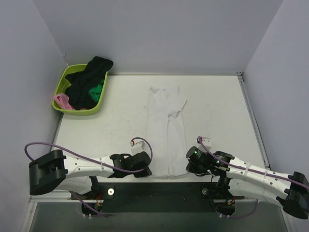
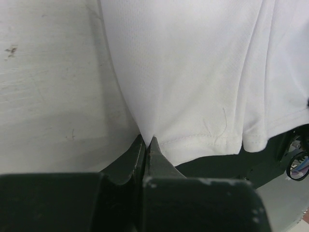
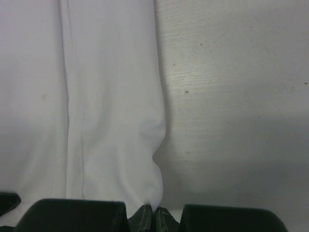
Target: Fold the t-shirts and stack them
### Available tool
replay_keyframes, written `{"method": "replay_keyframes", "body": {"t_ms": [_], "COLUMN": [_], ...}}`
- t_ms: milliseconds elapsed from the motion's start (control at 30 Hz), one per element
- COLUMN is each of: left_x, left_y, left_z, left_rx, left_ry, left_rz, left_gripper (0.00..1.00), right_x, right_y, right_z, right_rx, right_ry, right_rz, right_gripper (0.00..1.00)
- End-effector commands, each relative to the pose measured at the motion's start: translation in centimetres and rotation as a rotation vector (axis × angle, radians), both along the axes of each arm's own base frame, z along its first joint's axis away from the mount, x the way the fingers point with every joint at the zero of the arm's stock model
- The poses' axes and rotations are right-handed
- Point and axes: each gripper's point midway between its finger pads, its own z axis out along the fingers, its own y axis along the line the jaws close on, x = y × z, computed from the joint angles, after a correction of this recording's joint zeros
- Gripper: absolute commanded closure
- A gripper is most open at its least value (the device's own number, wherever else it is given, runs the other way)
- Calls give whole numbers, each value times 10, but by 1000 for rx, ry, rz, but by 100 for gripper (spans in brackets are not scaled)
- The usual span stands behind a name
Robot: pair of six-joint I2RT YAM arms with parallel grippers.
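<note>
Pinching near hem of white t-shirt (image 1: 166,121) at both corners: left hand (image 2: 147,145) squeezed tight on cloth, right hand (image 3: 154,212) same. Spread long and flat, mid bench (image 1: 217,111). Other t-shirts (image 1: 89,82) piled in green basket (image 1: 62,83), far left.

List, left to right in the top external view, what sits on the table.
Lime green basket → left fingers → white t-shirt → right fingers.
</note>
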Motion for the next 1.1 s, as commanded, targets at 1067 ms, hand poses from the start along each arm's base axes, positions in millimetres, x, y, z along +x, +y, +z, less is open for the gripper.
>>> {"method": "replay_keyframes", "body": {"t_ms": [1067], "left_x": [175], "left_y": [-23], "left_z": [109], "left_rx": [-20], "left_ry": [-223], "left_rz": [93], "left_gripper": [100], "right_x": [164], "right_y": [35], "right_z": [96], "right_rx": [-110], "right_ry": [-233], "right_rz": [-96], "right_gripper": [100]}}
